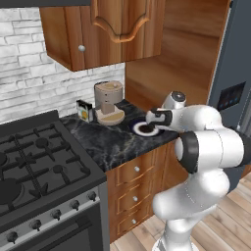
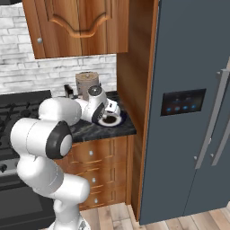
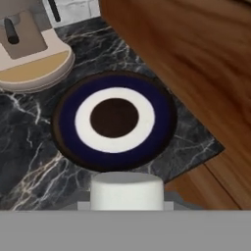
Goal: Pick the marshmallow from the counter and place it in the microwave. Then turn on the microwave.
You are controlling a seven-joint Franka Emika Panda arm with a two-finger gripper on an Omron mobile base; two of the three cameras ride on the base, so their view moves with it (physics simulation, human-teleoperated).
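Note:
A whitish, stubby marshmallow (image 3: 126, 188) sits between the fingertips of my gripper (image 3: 126, 197), which is shut on it. It hangs just above the near rim of a round dish (image 3: 162, 117) with a navy ring, a white ring and a brown centre. The dish lies on the dark speckled counter (image 3: 29, 162). In the left base view the gripper (image 1: 148, 120) hovers over the dish (image 1: 136, 128) at the counter's (image 1: 108, 142) right end. The right base view puts the gripper (image 2: 110, 114) over the same dish (image 2: 118, 121). The microwave is out of view.
A beige jar-like appliance (image 1: 109, 100) stands at the back of the counter, a small box (image 1: 85, 111) beside it. A black gas stove (image 1: 39, 162) lies to the left. A wooden side panel (image 3: 186, 59) borders the counter on the right, with a tall dark fridge (image 2: 188, 112) beyond.

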